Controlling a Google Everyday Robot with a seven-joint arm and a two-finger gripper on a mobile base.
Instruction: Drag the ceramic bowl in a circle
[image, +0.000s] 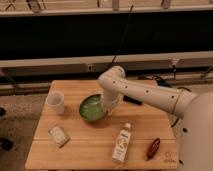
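The ceramic bowl (92, 108) is round, shallow and glossy green, and is held near the middle of the wooden table (100, 150). My gripper (107, 106) hangs from the white arm and reaches down onto the bowl's right rim, touching it. The arm comes in from the right and hides the bowl's right edge.
A small white cup (55, 102) stands left of the bowl. A wrapped snack packet (59, 135) lies at the front left. A white bottle (122, 143) lies in front of the bowl, and a dark reddish packet (153, 148) lies at the front right.
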